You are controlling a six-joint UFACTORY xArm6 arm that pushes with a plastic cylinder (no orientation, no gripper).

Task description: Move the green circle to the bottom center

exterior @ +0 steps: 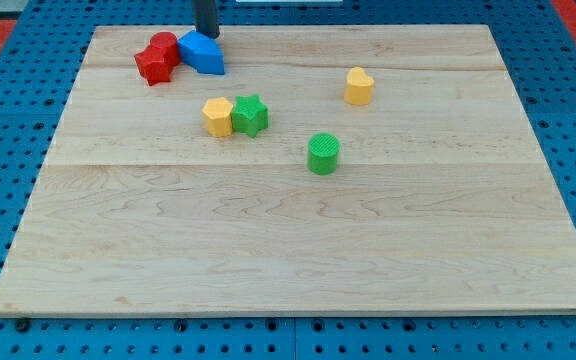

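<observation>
The green circle (323, 153) is a short green cylinder standing a little right of the middle of the wooden board (298, 260). My tip (208, 35) is at the view's top left, touching the top edge of the blue block (202, 52). The tip is far up and left of the green circle, with other blocks in between.
Two red blocks (156, 57) sit against the blue block's left side. A yellow hexagon-like block (217, 116) touches a green star (250, 115) left of and above the green circle. A yellow heart (359, 86) lies up and right. Blue pegboard (8, 180) surrounds the board.
</observation>
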